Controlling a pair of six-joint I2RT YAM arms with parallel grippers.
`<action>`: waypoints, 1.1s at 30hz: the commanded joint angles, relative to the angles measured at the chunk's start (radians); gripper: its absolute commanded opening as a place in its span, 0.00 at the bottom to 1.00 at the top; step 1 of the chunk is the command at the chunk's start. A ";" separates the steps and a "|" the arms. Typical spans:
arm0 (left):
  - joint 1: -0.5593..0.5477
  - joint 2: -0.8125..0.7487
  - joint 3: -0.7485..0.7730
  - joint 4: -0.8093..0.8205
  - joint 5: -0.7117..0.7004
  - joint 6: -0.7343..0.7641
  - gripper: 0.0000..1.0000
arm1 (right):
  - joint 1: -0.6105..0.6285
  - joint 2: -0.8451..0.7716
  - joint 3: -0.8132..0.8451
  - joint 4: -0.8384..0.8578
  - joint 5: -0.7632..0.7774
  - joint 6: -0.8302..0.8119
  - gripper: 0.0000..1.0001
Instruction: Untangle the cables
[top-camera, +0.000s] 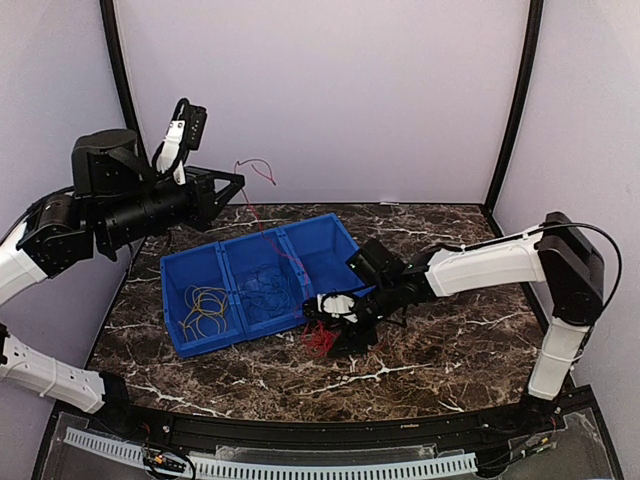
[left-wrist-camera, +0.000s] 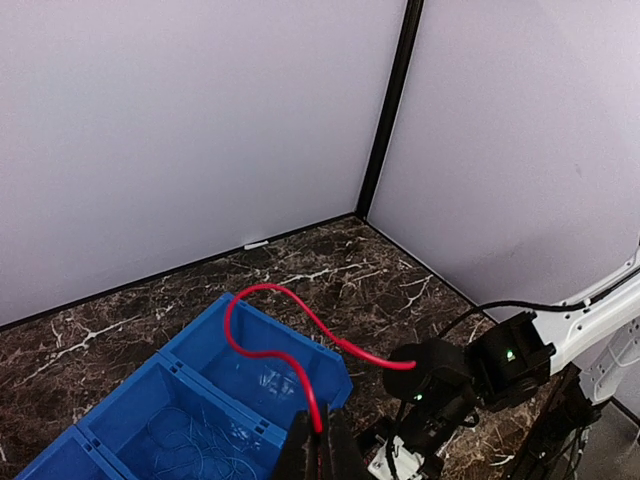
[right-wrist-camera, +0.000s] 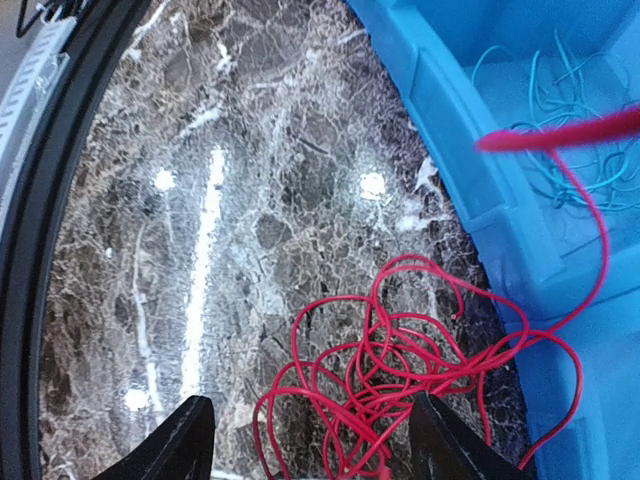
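Observation:
A red cable lies as a tangled bunch (right-wrist-camera: 400, 370) on the marble just in front of the blue bin (top-camera: 330, 232). One strand (top-camera: 270, 245) rises from it over the bin to my left gripper (top-camera: 237, 186), held high at the back left and shut on it. In the left wrist view the fingers (left-wrist-camera: 300, 452) pinch the strand, and its free end (left-wrist-camera: 265, 318) curls past them. My right gripper (right-wrist-camera: 315, 440) hovers low over the bunch (top-camera: 320, 340), open, its fingers either side of the coils. A yellow cable (top-camera: 205, 310) and a blue cable (top-camera: 265, 290) lie in the bin.
The blue bin (left-wrist-camera: 190, 360) has three compartments: yellow cable in the left one, blue cable (right-wrist-camera: 560, 140) in the middle. Its front wall (right-wrist-camera: 470, 170) stands right beside the red bunch. The right arm (top-camera: 490, 262) reaches in from the right. A black rail (top-camera: 330, 432) edges the table's near side.

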 joint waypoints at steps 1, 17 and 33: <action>-0.001 -0.045 -0.017 0.031 -0.018 -0.028 0.00 | 0.041 0.075 0.027 0.068 0.101 0.042 0.70; -0.002 0.064 0.503 -0.154 -0.269 0.237 0.00 | 0.085 0.116 -0.054 -0.047 0.250 -0.007 0.00; -0.001 0.082 0.677 0.082 -0.454 0.507 0.00 | -0.089 -0.074 -0.269 -0.103 0.332 -0.057 0.00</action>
